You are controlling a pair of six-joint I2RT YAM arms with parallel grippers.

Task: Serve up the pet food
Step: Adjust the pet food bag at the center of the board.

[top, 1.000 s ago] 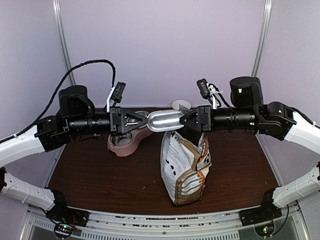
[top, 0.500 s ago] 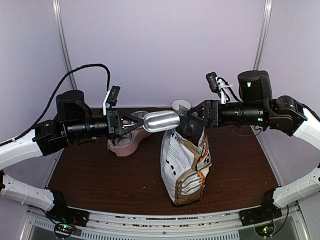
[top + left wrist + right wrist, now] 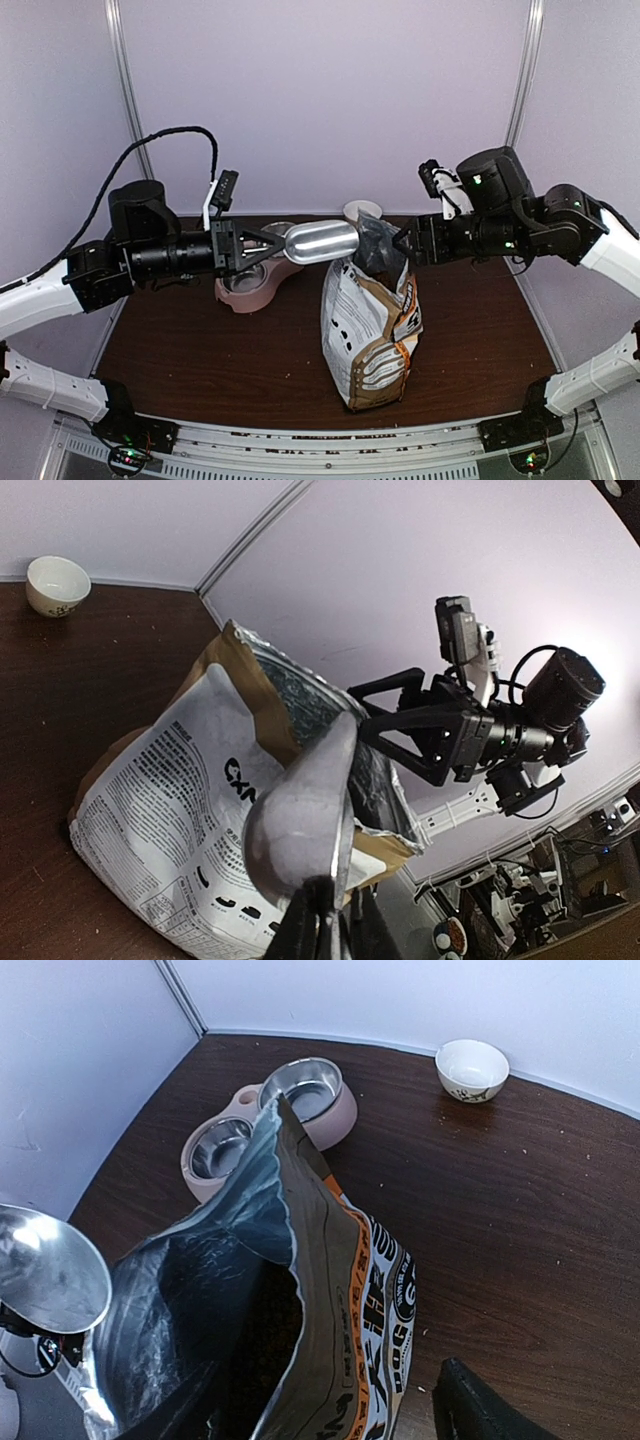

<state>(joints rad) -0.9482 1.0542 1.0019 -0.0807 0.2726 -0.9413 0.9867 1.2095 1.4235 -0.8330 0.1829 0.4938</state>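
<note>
**Left arm.** My left pincer [image 3: 276,245], clamped tight on the handle of the scoop [image 3: 320,241]; the scoop is held level, its mouth turned right, just above and beside the open top of the bag [image 3: 370,330]; its bowl is bright and empty in the right wrist view.

**Right arm.** My right pincer [image 3: 355,710], jaws spread and holding nothing, clear of the scoop's tip and just right of the bag's top.

**Food.** The food [image 3: 272,1322] shows only as a dark mass deep inside the silver lining, single pellets not to be told; all of it that I can see lies in the bag. Both bowls of the feeder [image 3: 247,287], behind and left of the bag, show bare metal.

**Step in hand, as I judge it.** The scoop rests wholly with my left pincer; scooping is not yet begun. The next move calls for tipping the scoop's mouth down into the bag's opening, which leans and folds; my right pincer may need to steady the rim — else the bag could topple.

**Against a second ago.** My right pincer then gripped the scoop's far end; it has since let go, opened and drawn back right. The scoop has shifted slightly left.
</note>
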